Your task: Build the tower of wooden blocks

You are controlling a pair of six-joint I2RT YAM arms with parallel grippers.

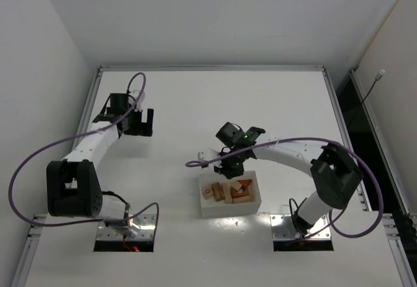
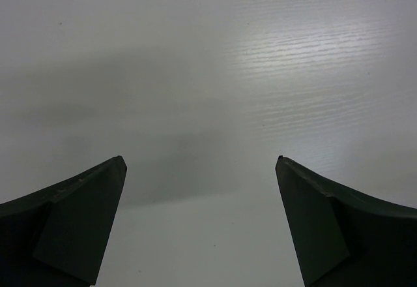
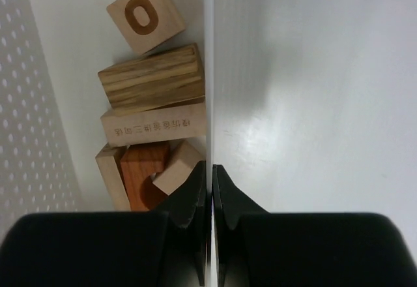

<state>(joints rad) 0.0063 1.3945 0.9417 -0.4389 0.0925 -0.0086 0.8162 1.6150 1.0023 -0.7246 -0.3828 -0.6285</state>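
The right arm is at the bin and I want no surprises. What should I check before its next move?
1. Grip: right gripper shut on the wall of the white bin: ok.
2. Load: wood blocks all inside the bin, none spilled: ok.
3. Other hand: left gripper open and empty over the table: ok.
4. Clearance: left arm well apart from the bin: ok.
5. Tower begun on the table: not ok, no block is out.
6. Pinch firm enough to move the bin: cannot tell.

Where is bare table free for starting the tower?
Bare table between the left tool and the bin, plus the whole far half. Crowded: the bin, holding the blocks, with the right tool shut on its wall.
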